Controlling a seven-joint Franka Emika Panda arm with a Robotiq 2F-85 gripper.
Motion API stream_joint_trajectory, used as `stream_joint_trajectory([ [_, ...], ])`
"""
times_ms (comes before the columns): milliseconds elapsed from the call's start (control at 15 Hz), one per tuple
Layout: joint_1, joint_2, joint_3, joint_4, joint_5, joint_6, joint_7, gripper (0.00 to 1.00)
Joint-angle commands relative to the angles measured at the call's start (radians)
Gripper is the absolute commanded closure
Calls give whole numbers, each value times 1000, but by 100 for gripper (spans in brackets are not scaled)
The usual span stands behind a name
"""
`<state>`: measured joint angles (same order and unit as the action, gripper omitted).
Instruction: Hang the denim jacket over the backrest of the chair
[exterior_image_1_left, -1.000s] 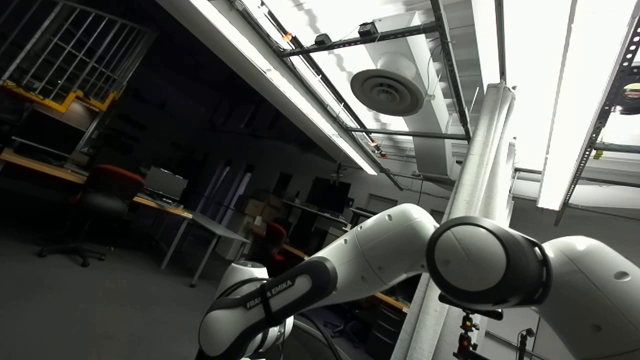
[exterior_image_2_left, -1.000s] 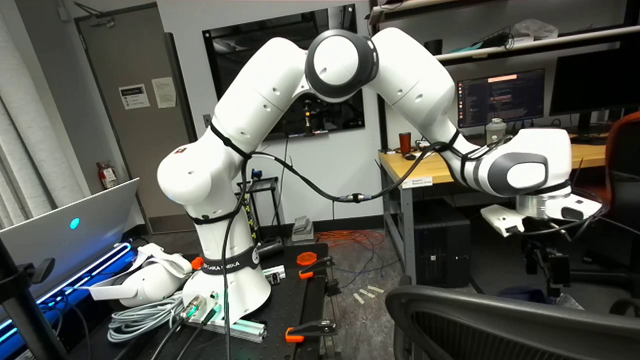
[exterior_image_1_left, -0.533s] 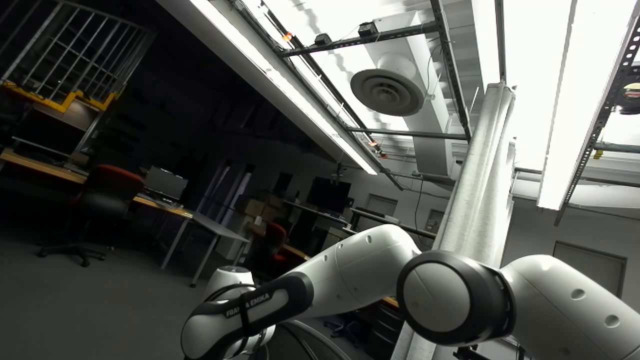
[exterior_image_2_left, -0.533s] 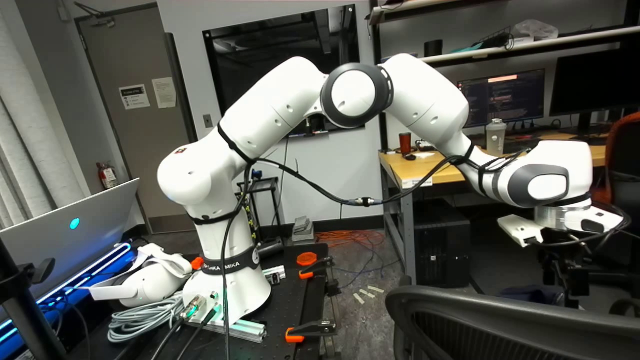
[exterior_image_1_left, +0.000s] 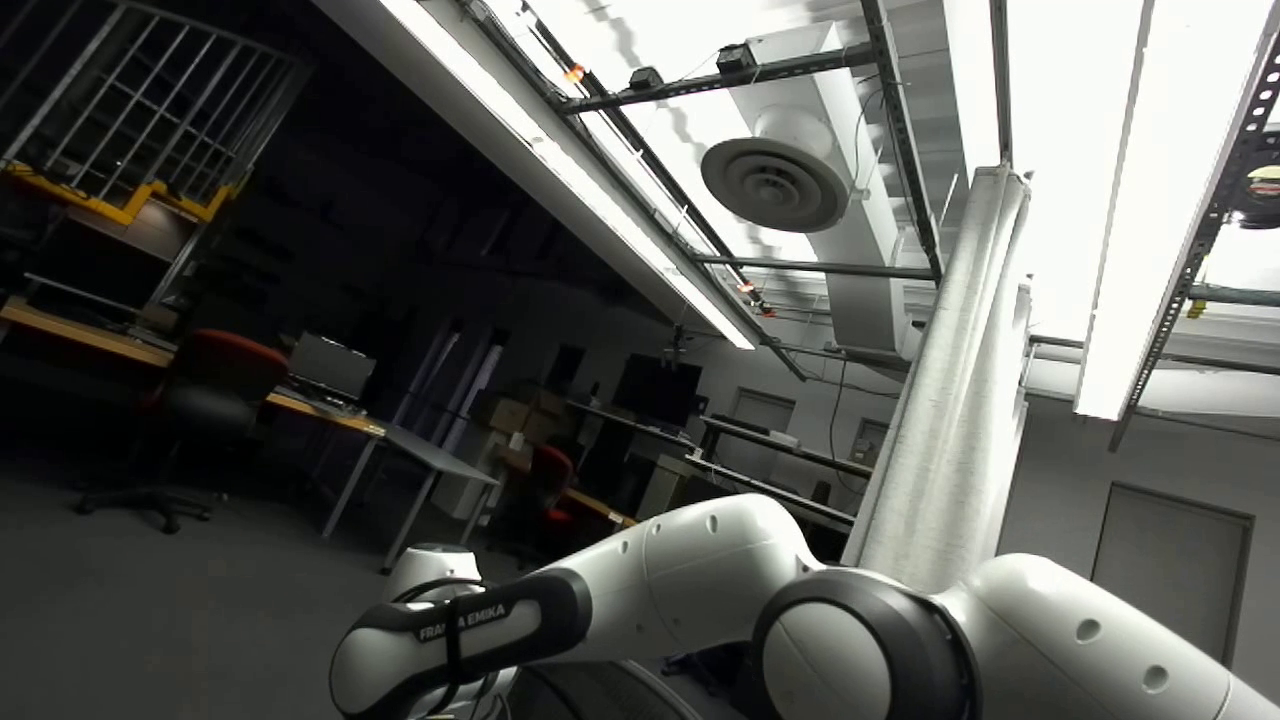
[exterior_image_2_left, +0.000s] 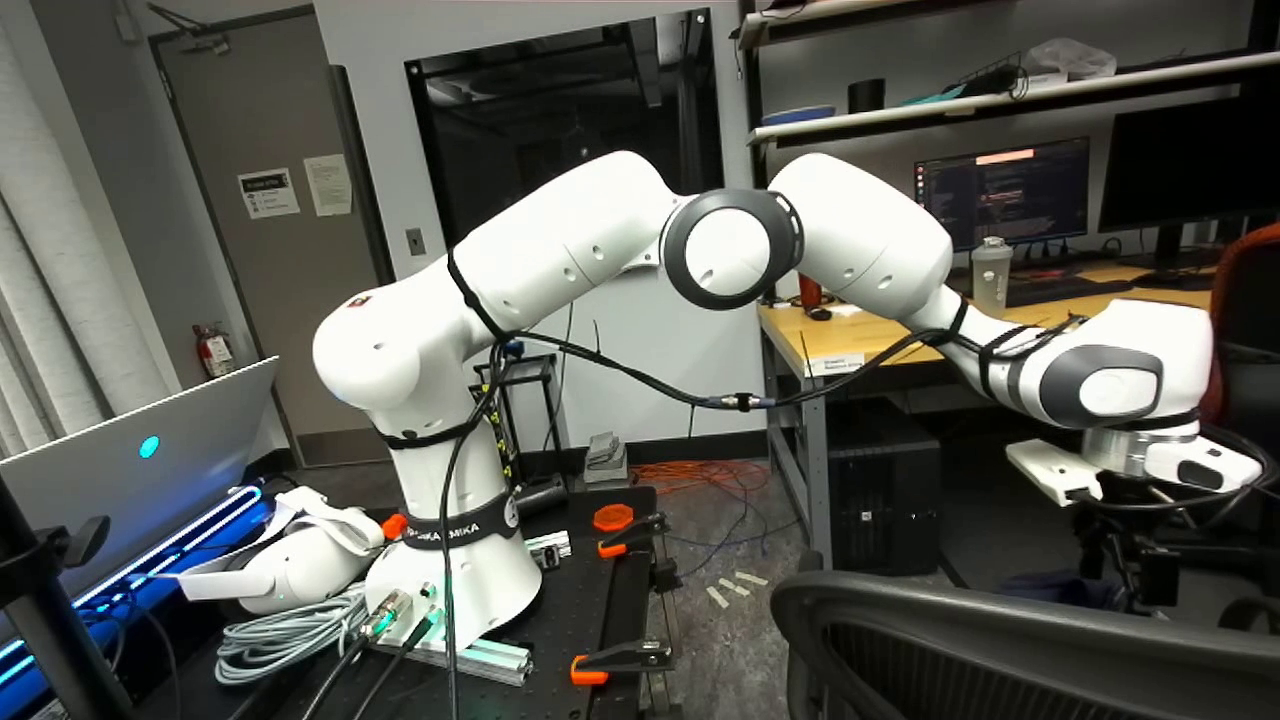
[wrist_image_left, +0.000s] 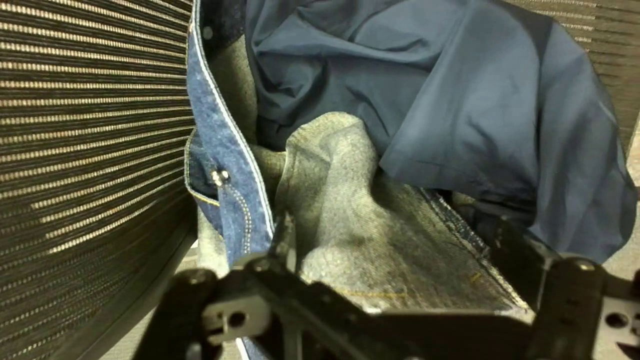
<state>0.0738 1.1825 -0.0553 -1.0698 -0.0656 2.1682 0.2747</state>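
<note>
The denim jacket (wrist_image_left: 345, 200) lies crumpled beside the chair's mesh backrest (wrist_image_left: 95, 125) in the wrist view. It shows a blue button strip, a pale grey inner side and a dark blue lining. A patch of dark blue cloth (exterior_image_2_left: 1060, 588) shows behind the chair's backrest (exterior_image_2_left: 1000, 625) in an exterior view. My gripper (wrist_image_left: 400, 245) is open, with its fingers wide apart over the jacket's grey inner side; nothing is held between them. In an exterior view the dark gripper (exterior_image_2_left: 1120, 590) points down, low behind the backrest's top edge. The chair's mesh (exterior_image_1_left: 610, 690) also shows at the bottom of an exterior view.
A wooden desk (exterior_image_2_left: 870, 335) with a grey bottle (exterior_image_2_left: 990, 275) and monitors stands behind the arm. A black computer tower (exterior_image_2_left: 885, 490) is under it. A red-and-black office chair (exterior_image_2_left: 1250, 320) is at the far right. A cable loop hangs from the wrist.
The arm has come down and reached farther out, to the right in an exterior view. The gripper is lower behind the backrest. The chair has not moved.
</note>
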Motion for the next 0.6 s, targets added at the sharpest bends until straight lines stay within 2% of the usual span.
stream_joint_trajectory([
  [0,-20,112,18,196,35,-119,-33,0],
  [133,-14,149,8,255,29,-147,-14,0],
  [467,12,225,-36,358,-2,-104,45,1],
  [533,12,235,-40,374,-2,-103,54,13],
])
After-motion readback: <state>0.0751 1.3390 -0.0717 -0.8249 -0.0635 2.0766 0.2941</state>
